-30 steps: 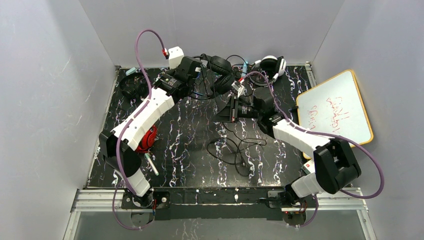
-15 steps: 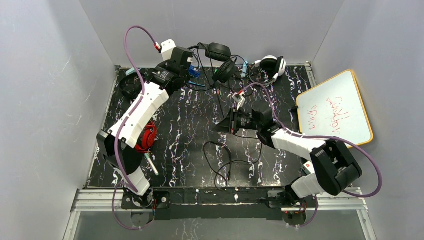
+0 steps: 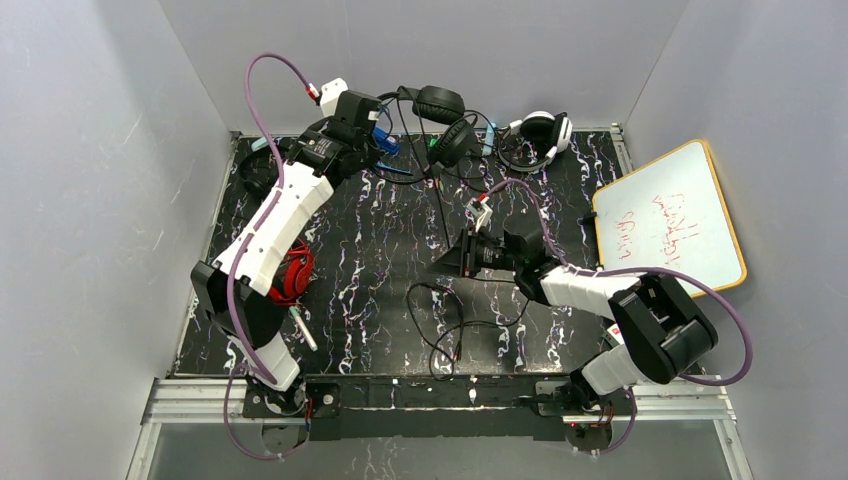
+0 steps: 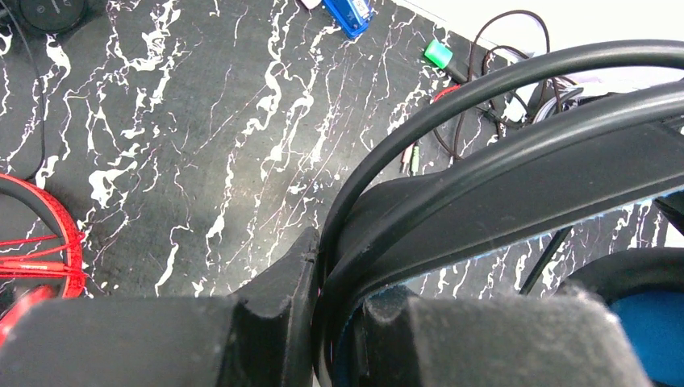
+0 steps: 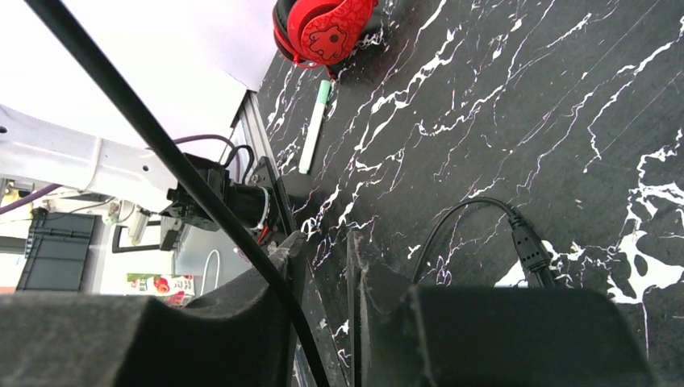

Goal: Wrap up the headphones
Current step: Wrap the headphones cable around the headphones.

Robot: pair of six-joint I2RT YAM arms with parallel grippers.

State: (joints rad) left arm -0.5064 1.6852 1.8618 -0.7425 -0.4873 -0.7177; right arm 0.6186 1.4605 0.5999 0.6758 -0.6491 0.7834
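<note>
Now, the black headphones with the blue headband (image 3: 440,104) are held up over the far edge of the marbled black table (image 3: 380,230). Your left gripper (image 4: 332,274) is clamped on the headband. Its wrist view shows the band wedged between both fingers, with 1 blue-lined ear cup (image 4: 645,322) at the lower right.

From that pair the thin black cable (image 3: 441,205) drops toward mid-table and runs through your right gripper (image 5: 324,242). Those jaws stand only narrowly apart, leaving a gap wider than the cable. The cable crosses the left finger (image 5: 242,306) and passes into that gap. Nearer the arm bases, the rest of the cable lies in loose loops (image 3: 455,320) on the table.

You have 3 other pairs around it. The red pair (image 3: 293,275) lies on the left side of the table, partly under your left arm. The all-black pair (image 3: 262,172) sits at the far left corner, and a white pair (image 3: 540,130) sits at the far edge, right of the lifted one. A green-capped marker (image 3: 303,328) lies just beside the red pair. A whiteboard (image 3: 670,215) with red writing rests off the table's right edge.
</note>
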